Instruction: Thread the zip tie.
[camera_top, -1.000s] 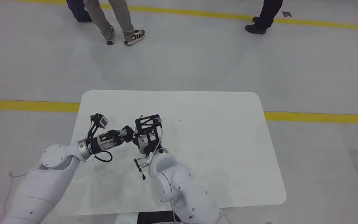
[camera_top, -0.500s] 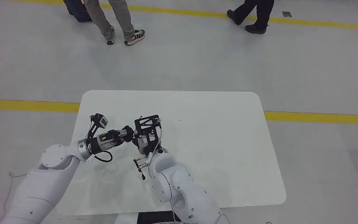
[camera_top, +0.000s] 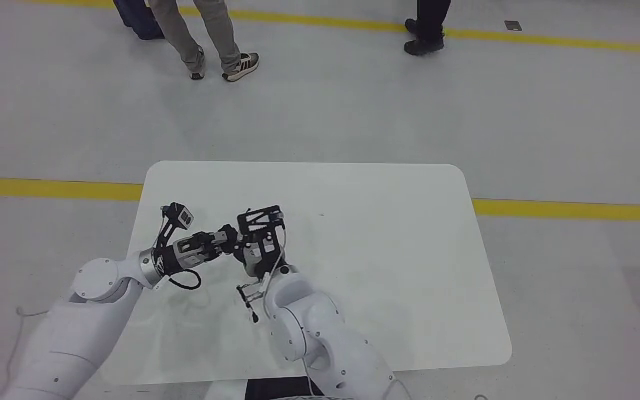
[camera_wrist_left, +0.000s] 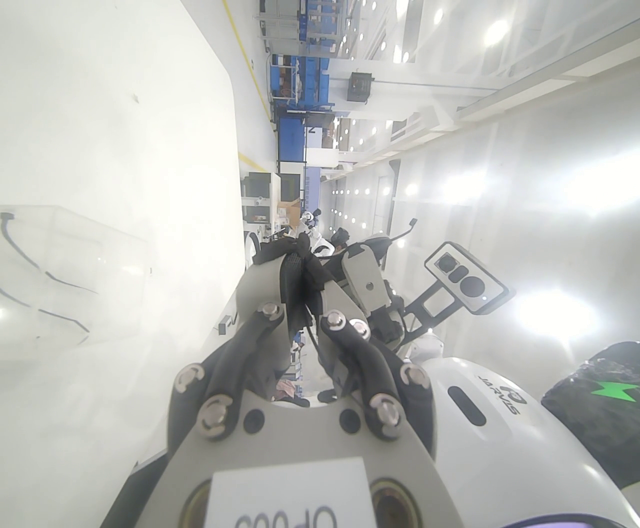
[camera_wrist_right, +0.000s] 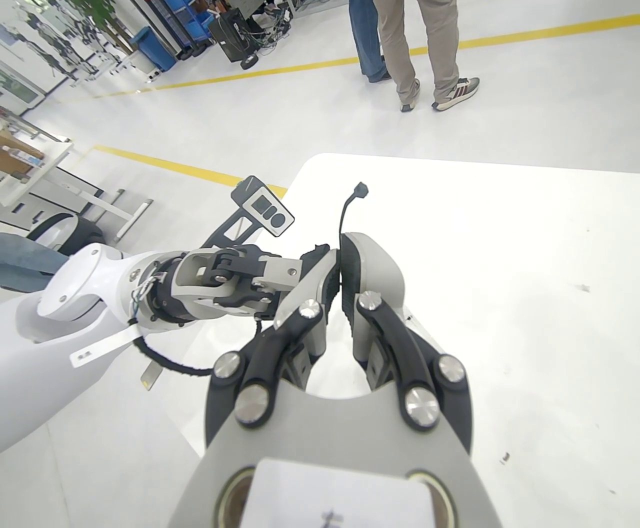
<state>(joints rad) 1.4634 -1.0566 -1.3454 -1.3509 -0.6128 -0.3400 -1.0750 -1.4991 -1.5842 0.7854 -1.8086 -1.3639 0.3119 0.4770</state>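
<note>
I have the zip tie (camera_wrist_right: 342, 220) pinched in my right gripper (camera_wrist_right: 341, 260). The left gripper (camera_top: 234, 240), at its 9 o'clock, is closed, contents unclear. Threading looks undone.

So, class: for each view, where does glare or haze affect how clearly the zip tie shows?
Left wrist view: the ceiling lights flare, and a white haze veils the table. Right wrist view: the light is even with no glare, and the zip tie stands dark against the white table, held in the right gripper. Top view: the light is even, but the tie is too small to make out.
</note>
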